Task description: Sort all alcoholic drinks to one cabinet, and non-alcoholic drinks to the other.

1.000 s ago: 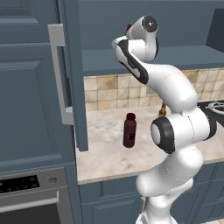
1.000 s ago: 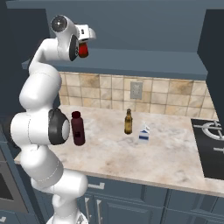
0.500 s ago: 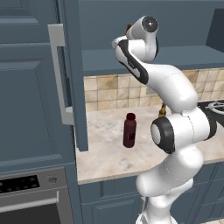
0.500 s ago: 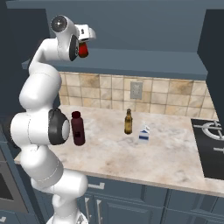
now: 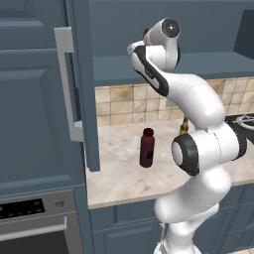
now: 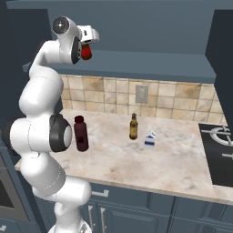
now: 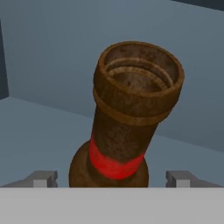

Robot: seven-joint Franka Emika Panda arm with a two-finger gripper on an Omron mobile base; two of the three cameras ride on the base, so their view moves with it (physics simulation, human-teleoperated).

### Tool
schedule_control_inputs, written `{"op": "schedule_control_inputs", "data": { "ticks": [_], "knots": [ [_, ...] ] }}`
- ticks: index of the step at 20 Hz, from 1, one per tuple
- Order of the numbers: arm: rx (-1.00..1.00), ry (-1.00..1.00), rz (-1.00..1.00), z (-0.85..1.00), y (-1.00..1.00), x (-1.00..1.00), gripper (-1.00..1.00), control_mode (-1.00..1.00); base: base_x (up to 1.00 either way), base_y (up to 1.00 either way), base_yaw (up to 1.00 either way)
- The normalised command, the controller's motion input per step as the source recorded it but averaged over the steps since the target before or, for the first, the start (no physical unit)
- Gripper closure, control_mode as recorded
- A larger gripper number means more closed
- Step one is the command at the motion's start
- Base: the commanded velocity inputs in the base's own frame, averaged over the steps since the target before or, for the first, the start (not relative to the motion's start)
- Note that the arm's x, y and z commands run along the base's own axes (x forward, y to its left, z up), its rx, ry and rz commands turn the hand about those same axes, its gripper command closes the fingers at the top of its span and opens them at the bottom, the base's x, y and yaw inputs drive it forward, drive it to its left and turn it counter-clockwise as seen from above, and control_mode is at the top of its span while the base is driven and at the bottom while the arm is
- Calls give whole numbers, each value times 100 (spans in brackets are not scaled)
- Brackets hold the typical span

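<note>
- The end effector (image 7: 112, 178) is up inside the open upper cabinet (image 5: 149, 20), jaws spread wide, fingertips (image 7: 43, 178) clear of the glass on both sides.
- The red-label beer bottle (image 7: 124, 127) stands between them on the cabinet shelf (image 7: 35, 131), released.
- The maroon bottle (image 6: 81, 133) stands on the worktop (image 6: 136, 159).
- The other beer bottle (image 6: 133, 127) stands on the worktop, just beside a small carton (image 6: 149, 140).
</note>
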Motion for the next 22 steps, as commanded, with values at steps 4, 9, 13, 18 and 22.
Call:
{"op": "schedule_control_inputs", "data": {
  "ticks": [4,9,13,18,22],
  "knots": [
    [0,0,0,0,0,5,-100,-100,0,0,0],
    [0,0,0,0,0,3,-100,-100,0,0,0],
    [0,0,0,0,0,12,-100,-100,0,0,0],
    [0,0,0,0,0,27,-100,-100,0,0,0],
    [0,0,0,0,0,37,-100,-100,0,0,0]
  ]
}}
